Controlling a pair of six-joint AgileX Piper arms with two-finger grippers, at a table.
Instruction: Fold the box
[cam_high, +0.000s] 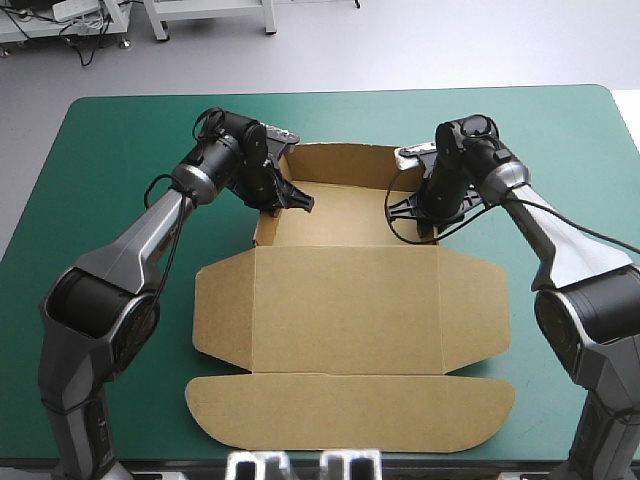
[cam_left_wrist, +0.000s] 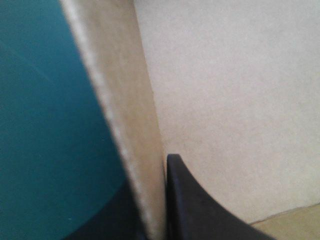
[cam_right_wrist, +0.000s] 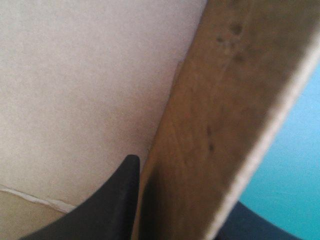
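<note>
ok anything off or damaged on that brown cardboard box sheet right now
Just a few small dark marks on the right side wall. The cut brown board box lies square on the teal-green table cover, with no tear showing, its lid flat at the near edge. The black-finned left gripper and right gripper each clamp a raised side wall of the far tray.

Desk, teal-green cover: one. Box, brown board: one, lying on it with walls partly raised. Robot arms: two, left arm and right arm, reaching in from opposite sides. Jaws: two sets, left jaws and right jaws, each pinching one box wall. Black fingers: four, two straddling each wall.
</note>
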